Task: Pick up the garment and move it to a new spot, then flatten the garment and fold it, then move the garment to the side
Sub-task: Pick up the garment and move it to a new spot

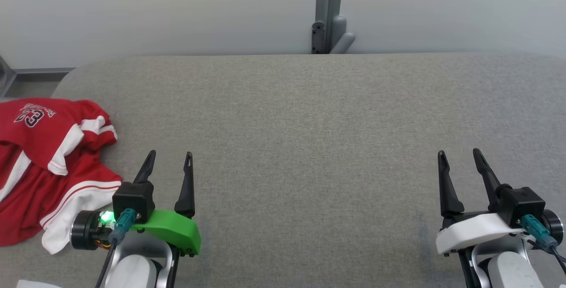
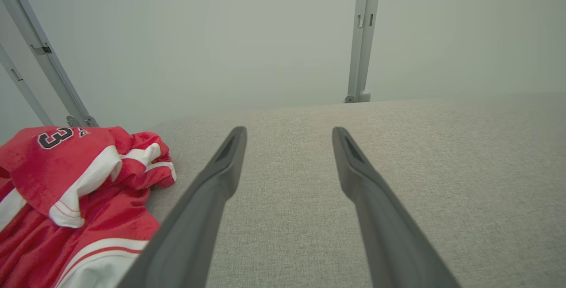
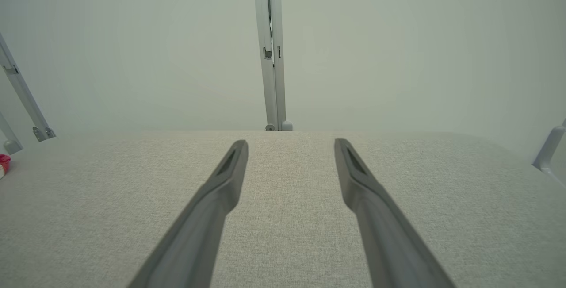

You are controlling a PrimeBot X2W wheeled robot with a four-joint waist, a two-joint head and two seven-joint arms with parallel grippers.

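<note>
**Red jersey lies crumpled left of the left gripper; both grippers spread and empty**

The garment [image 1: 48, 168], a glossy red jersey with broad white panels and thin red piping, lies in a loose heap just to the left of the left gripper [image 1: 170, 154]. Its cloth is smooth with a slight sheen and is bunched into soft folds. One white-edged flap is turned over on top, and dark numerals with pale outlines are printed on the far part. In the head view its nearest white hem lies beside the gripper's round black wrist joint, and I cannot tell whether the two touch.

The left gripper's two long, dark, matte fingers taper to narrow slotted tips and stand well apart with nothing between them. They rise from a glossy green moulded housing [image 1: 170, 230].

Under and ahead of both grippers lies the padded surface [image 1: 309, 115], covered in a grey, finely woven, felt-like fabric, flat, with rounded far corners. Beyond it, between the two grippers, a slim grey metal post [image 1: 328, 11] stands upright against a plain pale wall [image 1: 154, 9].

The right gripper [image 1: 458, 152] has fingers of the same tapered shape, likewise spread wide and holding nothing, set on a smooth white housing [image 1: 473, 230]. The garment lies far to its left, well apart from it.
</note>
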